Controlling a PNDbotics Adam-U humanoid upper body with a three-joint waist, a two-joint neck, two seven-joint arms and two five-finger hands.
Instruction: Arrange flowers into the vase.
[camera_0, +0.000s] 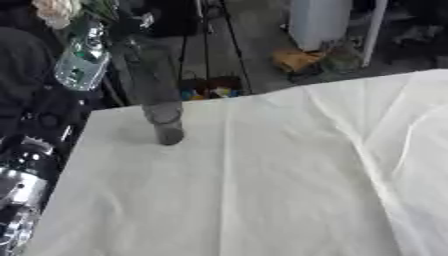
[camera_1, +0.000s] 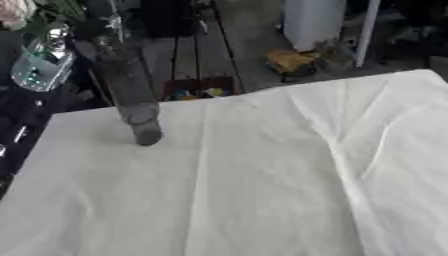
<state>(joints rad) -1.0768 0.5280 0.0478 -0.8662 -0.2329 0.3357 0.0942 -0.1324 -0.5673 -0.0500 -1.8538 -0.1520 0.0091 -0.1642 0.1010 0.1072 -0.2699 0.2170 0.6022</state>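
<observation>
The vase (camera_0: 163, 107), a tall grey cylinder, stands upright on the far left corner of the tabletop (camera_0: 262, 190), its long axis vertical and its mouth up near the view's top edge. A pale flower (camera_0: 55, 11) with green leaves shows just left of that mouth, off the tabletop, above a clear shiny bottle-like thing (camera_0: 83, 61). My left arm (camera_0: 22, 185) rises along the left edge on that same side, so it is the nearer one. I cannot make out my left hand in the dark clutter, nor tell whether it holds anything. My right hand does not show. Only the wrinkled white cloth (camera_1: 289, 165) lies around the vase.
</observation>
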